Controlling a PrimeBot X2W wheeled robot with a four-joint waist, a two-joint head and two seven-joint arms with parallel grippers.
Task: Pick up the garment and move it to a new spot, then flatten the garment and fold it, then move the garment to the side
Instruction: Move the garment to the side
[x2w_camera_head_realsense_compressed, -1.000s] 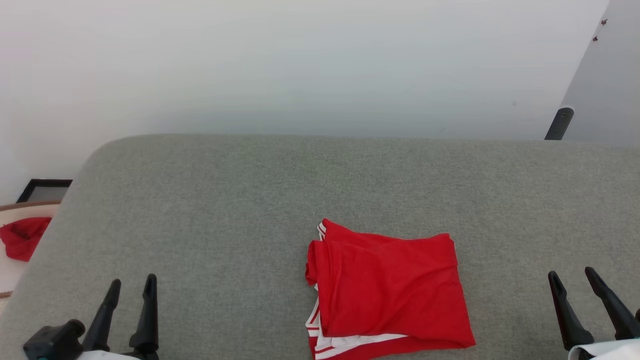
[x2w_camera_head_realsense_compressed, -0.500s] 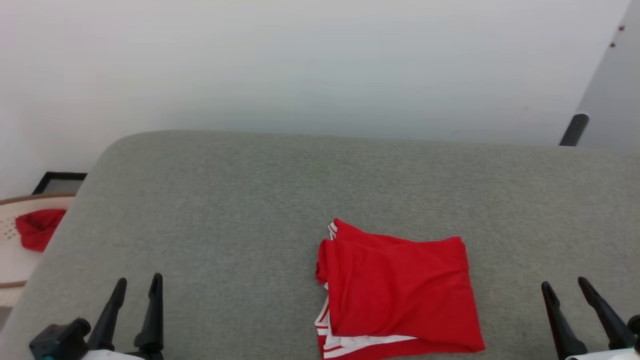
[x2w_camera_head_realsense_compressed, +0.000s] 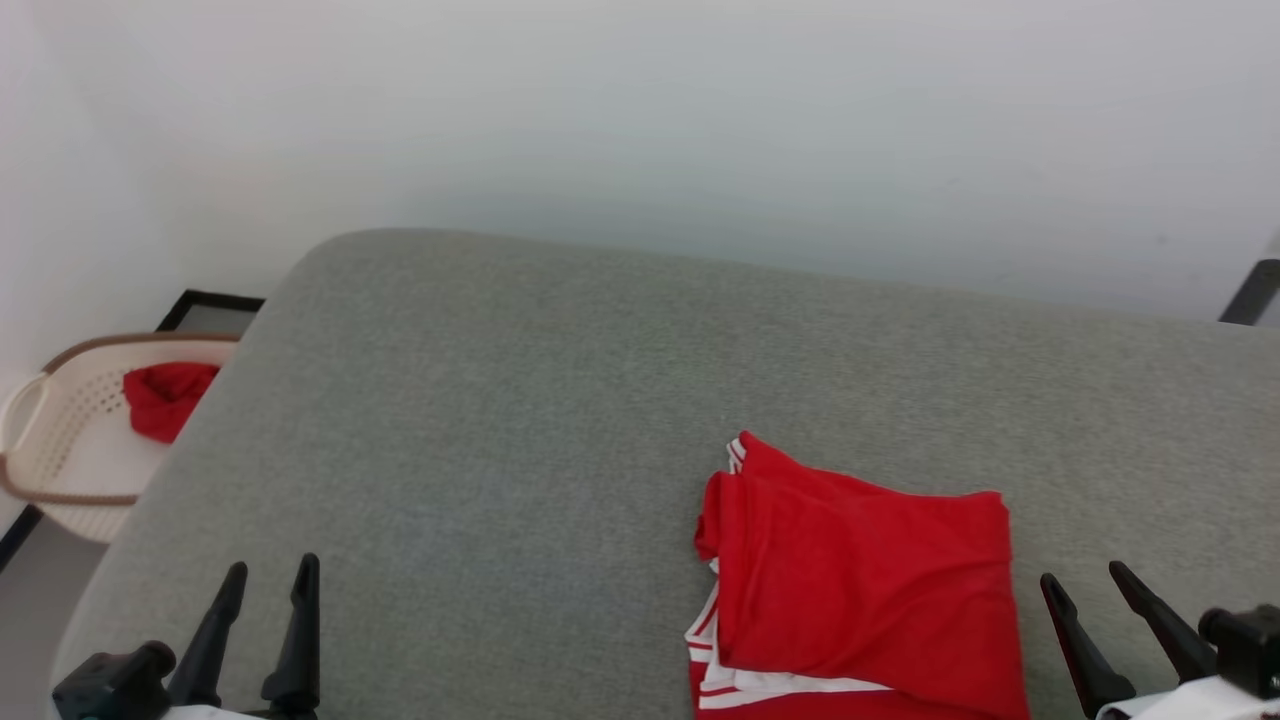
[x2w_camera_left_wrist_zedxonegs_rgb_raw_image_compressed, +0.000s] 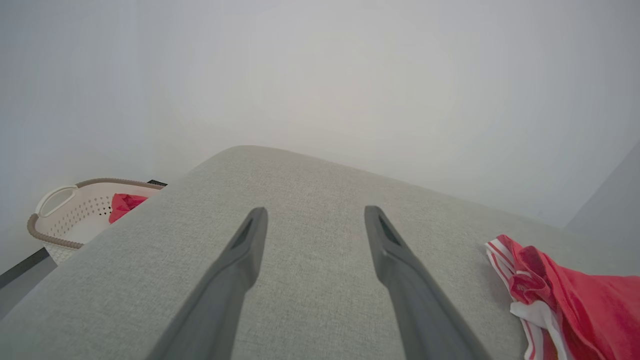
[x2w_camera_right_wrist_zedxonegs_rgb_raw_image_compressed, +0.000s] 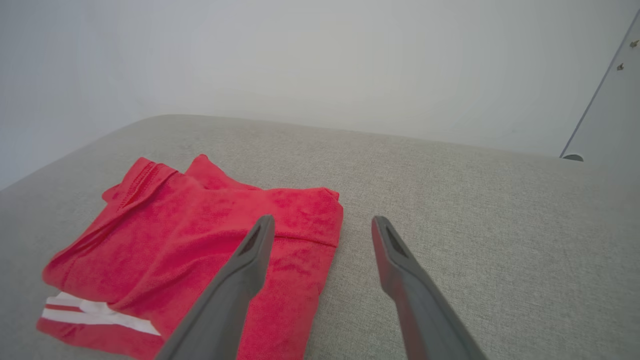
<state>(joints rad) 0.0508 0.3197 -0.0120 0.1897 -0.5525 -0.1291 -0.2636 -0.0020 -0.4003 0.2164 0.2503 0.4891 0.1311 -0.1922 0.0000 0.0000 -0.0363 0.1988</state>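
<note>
The garment (x2w_camera_head_realsense_compressed: 860, 590) is a red T-shirt with white and striped trim, folded into a rough rectangle on the grey cushioned surface (x2w_camera_head_realsense_compressed: 500, 400), near the front right. Its chest lettering is hidden. My right gripper (x2w_camera_head_realsense_compressed: 1082, 576) stands open just right of it, above the surface, holding nothing. In the right wrist view the garment (x2w_camera_right_wrist_zedxonegs_rgb_raw_image_compressed: 200, 240) lies to the left under the right gripper (x2w_camera_right_wrist_zedxonegs_rgb_raw_image_compressed: 322, 220). My left gripper (x2w_camera_head_realsense_compressed: 270, 568) is open at the lower left, far from the shirt. The left wrist view has the left gripper (x2w_camera_left_wrist_zedxonegs_rgb_raw_image_compressed: 315, 210) over bare fabric and the garment (x2w_camera_left_wrist_zedxonegs_rgb_raw_image_compressed: 575, 300) at the right edge.
A cream lattice basket (x2w_camera_head_realsense_compressed: 60, 440) with a small red cloth bundle (x2w_camera_head_realsense_compressed: 165, 395) stands on the floor beyond the surface's left edge; the basket (x2w_camera_left_wrist_zedxonegs_rgb_raw_image_compressed: 75, 210) also appears in the left wrist view. A white wall runs behind. A dark post (x2w_camera_head_realsense_compressed: 1250, 292) stands at far right.
The whole head view has shifted: the camera turned left, bringing more of the basket into view. The garment lies as before. Both grippers stay open.
</note>
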